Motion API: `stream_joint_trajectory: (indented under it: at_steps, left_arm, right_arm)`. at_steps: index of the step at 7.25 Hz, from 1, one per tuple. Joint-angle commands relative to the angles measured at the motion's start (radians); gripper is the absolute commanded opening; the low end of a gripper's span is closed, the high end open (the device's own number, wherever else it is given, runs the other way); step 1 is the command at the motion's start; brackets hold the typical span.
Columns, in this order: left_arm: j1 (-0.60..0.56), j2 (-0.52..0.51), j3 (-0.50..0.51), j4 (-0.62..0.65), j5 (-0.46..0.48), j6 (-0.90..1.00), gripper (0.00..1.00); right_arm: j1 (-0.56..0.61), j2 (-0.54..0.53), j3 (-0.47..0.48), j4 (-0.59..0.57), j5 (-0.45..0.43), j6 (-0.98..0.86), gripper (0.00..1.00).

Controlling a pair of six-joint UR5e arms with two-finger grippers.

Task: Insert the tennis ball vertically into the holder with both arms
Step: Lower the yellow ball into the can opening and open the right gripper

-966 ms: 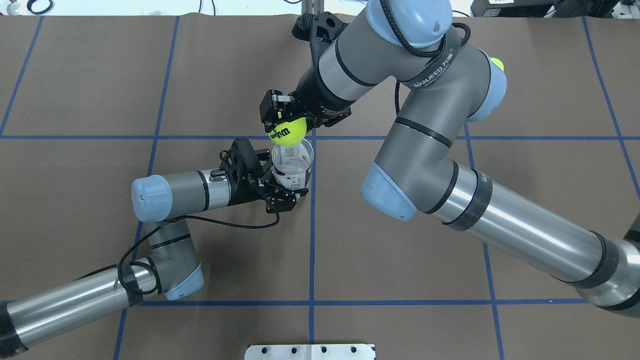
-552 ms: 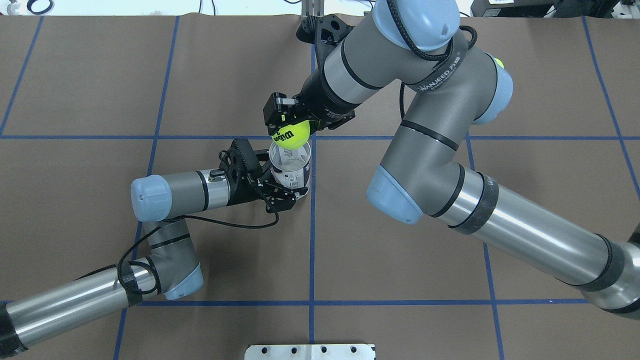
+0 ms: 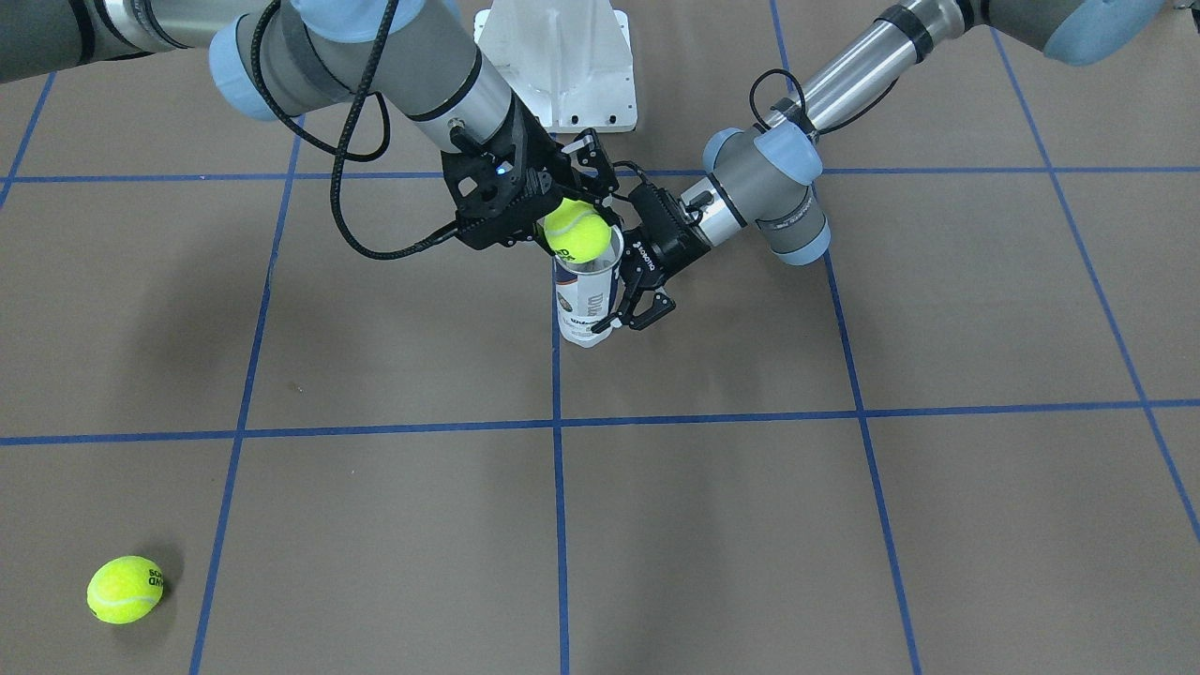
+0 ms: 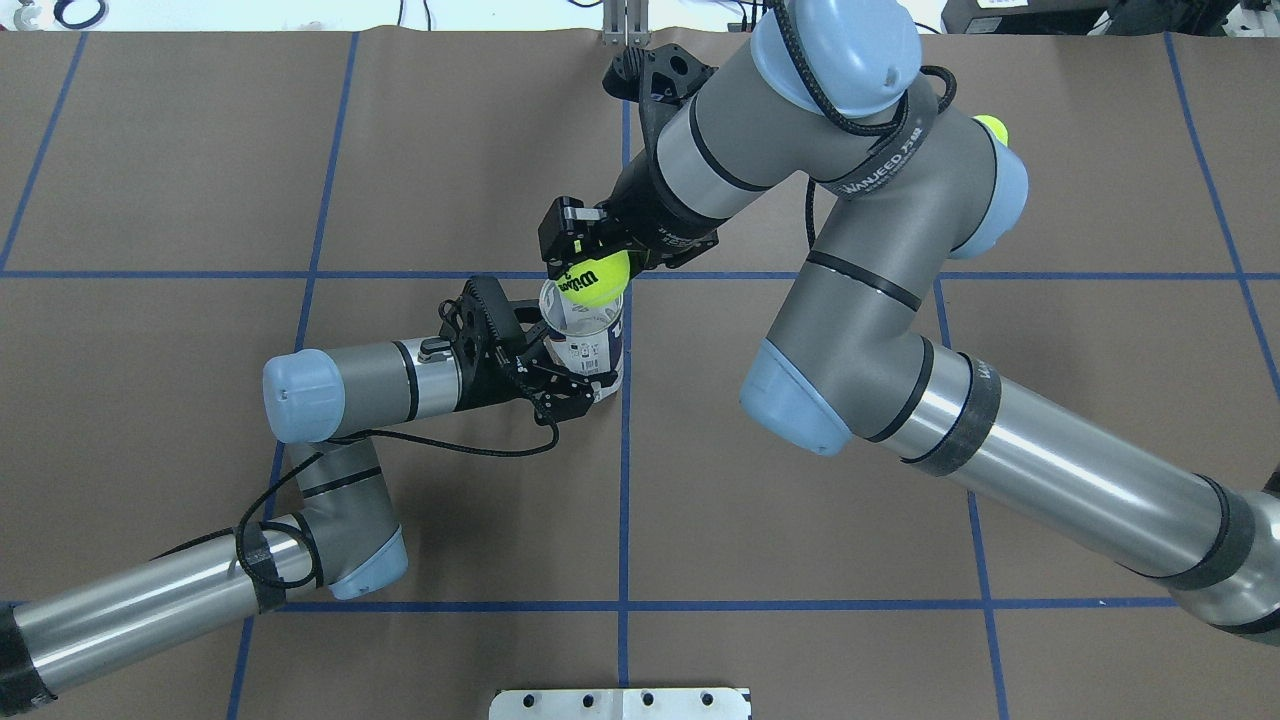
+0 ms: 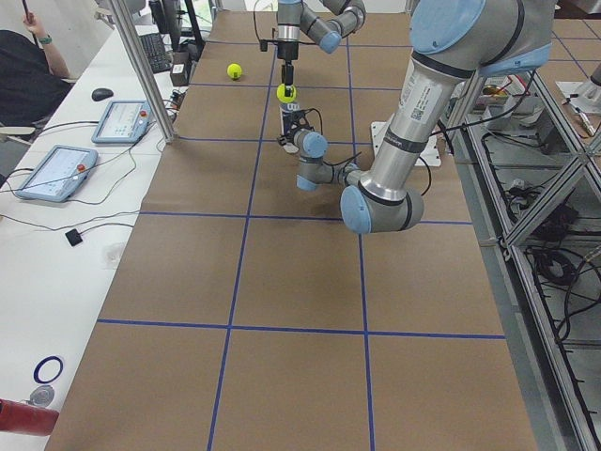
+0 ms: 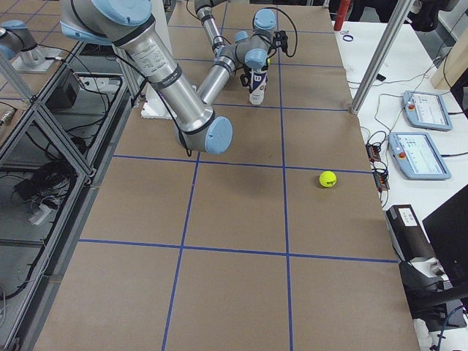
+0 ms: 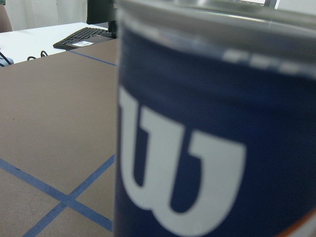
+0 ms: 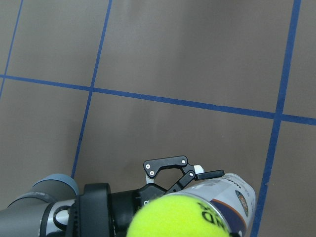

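The right arm's black two-finger claw (image 4: 583,262) points downward and is clamped on a yellow-green felt tennis ball (image 4: 596,281). The ball bulges out below the fingertips. Directly beneath this claw stands the clear plastic tube with a navy-and-white label and a metal rim (image 4: 585,348), upright on the table with its open mouth facing up at the ball. From overhead and from the front, the ball overlaps the far part of the rim. It looks slightly off-centre rather than squarely over the opening. Whether its underside already touches the rim or hangs just above it is hard to say from these angles.

Lower down and to the side, the left arm's black claw (image 4: 562,386) reaches in level with the table. Its fingers are closed around the tube's labelled body, bracing it. Its wrist camera is filled by the label's white "W".

By my reading, the pick-up of the ball, the standing of the tube and the approach are all done. What is left is a small centring over the mouth, the lowering, the letting go so the ball drops inside, and both claws backing off. No ball can be seen inside the tube.

Well apart from both claws, a second yellow-green tennis ball (image 3: 125,589) lies loose on the brown paper-covered table with blue tape lines (image 3: 844,525). A white metal base plate (image 3: 558,66) sits at the robot's side of the table.
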Motion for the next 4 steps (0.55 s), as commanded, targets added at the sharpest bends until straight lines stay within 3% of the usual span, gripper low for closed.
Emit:
stream_joint_trajectory:
  at_steps: [1,4]
  left_arm:
    - [0.000,0.000,0.000,0.000,0.000,0.000,0.83]
    - [0.000,0.000,0.000,-0.002,-0.002,0.000,0.83]
  right_arm:
    - [-0.016,0.005,-0.002,0.000,-0.015,0.001,0.00]
    - [-0.023,0.003,0.001,-0.002,-0.026,0.001,0.00]
